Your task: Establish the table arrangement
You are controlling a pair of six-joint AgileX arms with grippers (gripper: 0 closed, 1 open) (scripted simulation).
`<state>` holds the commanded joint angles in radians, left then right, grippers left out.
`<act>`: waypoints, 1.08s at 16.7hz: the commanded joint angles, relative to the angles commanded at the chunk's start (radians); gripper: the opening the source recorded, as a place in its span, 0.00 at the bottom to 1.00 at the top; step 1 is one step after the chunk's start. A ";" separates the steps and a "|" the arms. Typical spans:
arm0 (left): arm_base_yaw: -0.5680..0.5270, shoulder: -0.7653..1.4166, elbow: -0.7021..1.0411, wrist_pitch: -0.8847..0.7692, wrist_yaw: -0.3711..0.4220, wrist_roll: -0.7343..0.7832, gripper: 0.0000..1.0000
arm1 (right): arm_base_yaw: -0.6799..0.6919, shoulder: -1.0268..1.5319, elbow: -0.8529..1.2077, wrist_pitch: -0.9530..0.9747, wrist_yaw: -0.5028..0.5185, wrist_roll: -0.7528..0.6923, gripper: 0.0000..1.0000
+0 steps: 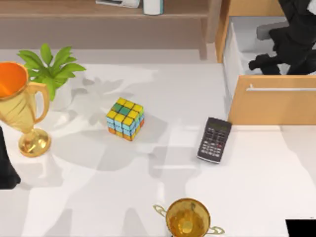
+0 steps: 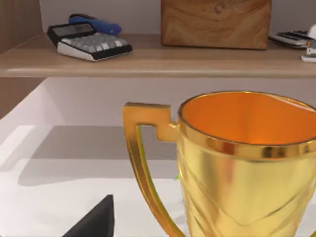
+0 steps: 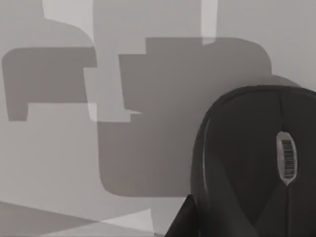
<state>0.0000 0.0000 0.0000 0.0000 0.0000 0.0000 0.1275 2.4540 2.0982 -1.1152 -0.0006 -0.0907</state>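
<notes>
The white table [image 1: 89, 197] carries a gold trophy [image 1: 22, 108] at its left, a colourful puzzle cube [image 1: 125, 118] near the middle, a black calculator [image 1: 215, 139] to the right and a second gold trophy [image 1: 187, 219] at the front edge. My left arm [image 1: 7, 165] stands at the left edge, just in front of the left trophy [image 2: 247, 163], which looms close in the left wrist view. My right gripper [image 1: 269, 63] reaches down into the open drawer [image 1: 232, 59] at the back right. A black mouse [image 3: 256, 158] lies on the drawer's floor right below it.
A potted green plant [image 1: 49, 69] stands behind the left trophy. Along the back runs a brown wooden shelf [image 2: 148, 61] holding a calculator [image 2: 89, 42] and a wooden box [image 2: 216, 22]. The drawer's light-wood front [image 1: 274, 106] juts over the table's right side.
</notes>
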 joint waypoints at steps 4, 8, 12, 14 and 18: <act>0.000 0.000 0.000 0.000 0.000 0.000 1.00 | 0.000 0.000 0.000 0.000 0.000 0.000 0.00; 0.000 0.000 0.000 0.000 0.000 0.000 1.00 | -0.002 -0.001 0.000 0.000 0.000 0.001 0.00; 0.000 0.000 0.000 0.000 0.000 0.000 1.00 | 0.009 -0.094 -0.019 0.002 0.008 0.035 0.00; 0.000 0.000 0.000 0.000 0.000 0.000 1.00 | 0.015 -0.185 -0.052 0.008 0.018 0.073 0.00; 0.000 0.000 0.000 0.000 0.000 0.000 1.00 | 0.032 -0.409 -0.158 0.023 0.041 0.172 0.00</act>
<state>0.0000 0.0000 0.0000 0.0000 0.0000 0.0000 0.1594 2.0453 1.9401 -1.0918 0.0403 0.0813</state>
